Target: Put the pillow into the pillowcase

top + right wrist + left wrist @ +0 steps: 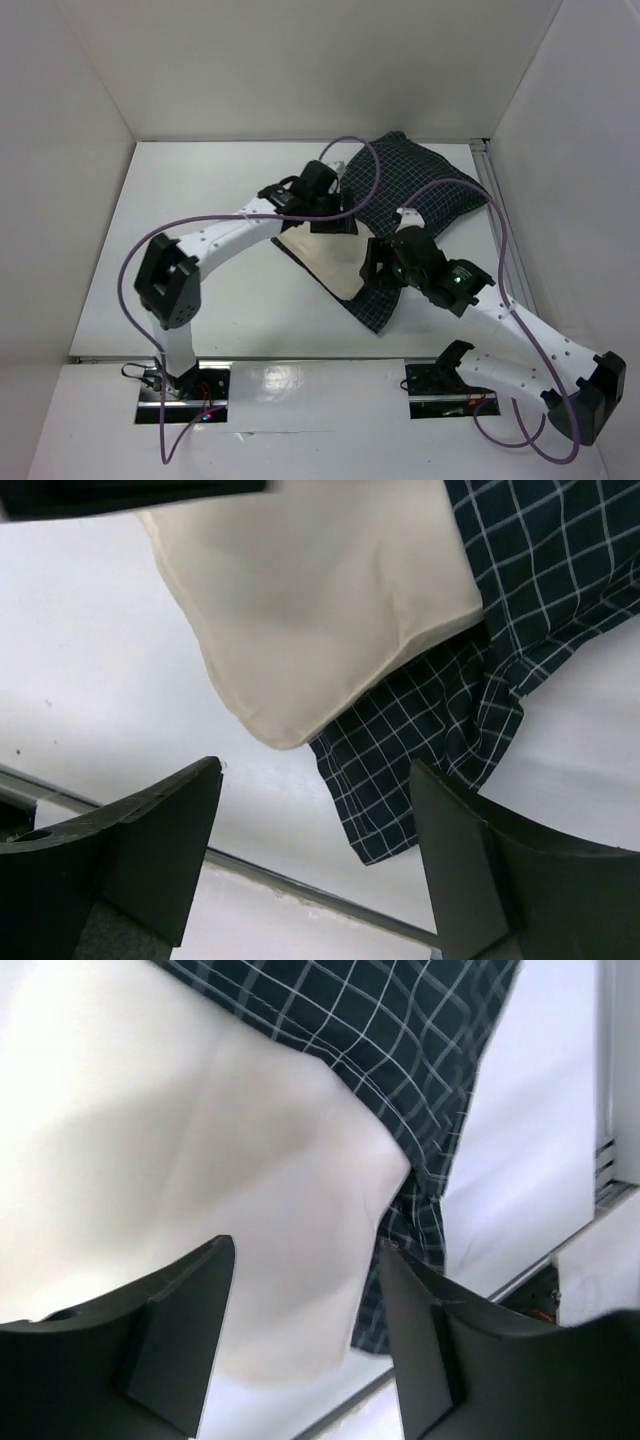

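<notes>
Black-fingered, your left claw [305,1250] stands released and empty just above the soft cream rectangular pillow [150,1110]; your right claw [315,772], also released, hovers above its bare corner. That pillow sits partly inside the limp navy white-checked fabric pillowcase [540,580] on the white worktop [90,650], long axis running diagonally toward the far right.

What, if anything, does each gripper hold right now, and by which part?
Nothing is held. The left gripper and the right gripper both stand open over the pillow and the pillowcase, gripping neither.
</notes>
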`<state>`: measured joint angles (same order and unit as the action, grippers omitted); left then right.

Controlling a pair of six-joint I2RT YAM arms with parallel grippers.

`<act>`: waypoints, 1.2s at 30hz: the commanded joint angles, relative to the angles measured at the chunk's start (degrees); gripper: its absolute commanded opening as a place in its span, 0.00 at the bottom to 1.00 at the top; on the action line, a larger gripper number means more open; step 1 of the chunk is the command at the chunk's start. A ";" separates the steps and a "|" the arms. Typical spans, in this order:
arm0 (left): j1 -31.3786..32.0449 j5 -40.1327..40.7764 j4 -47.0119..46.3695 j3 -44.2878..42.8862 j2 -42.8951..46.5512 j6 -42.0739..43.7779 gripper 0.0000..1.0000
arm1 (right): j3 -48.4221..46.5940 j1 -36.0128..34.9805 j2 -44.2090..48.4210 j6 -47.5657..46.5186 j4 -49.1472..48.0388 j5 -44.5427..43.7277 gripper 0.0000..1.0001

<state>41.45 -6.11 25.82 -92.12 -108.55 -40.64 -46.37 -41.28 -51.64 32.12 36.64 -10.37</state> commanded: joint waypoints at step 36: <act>-29.33 -11.90 -13.51 39.73 19.35 0.48 0.73 | -22.64 -1.71 -32.49 -17.00 -21.97 -1.43 0.00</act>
<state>11.29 -13.89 16.34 -52.62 -87.20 -41.85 -70.98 -46.70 -93.69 13.43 20.75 -18.33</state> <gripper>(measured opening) 0.715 0.037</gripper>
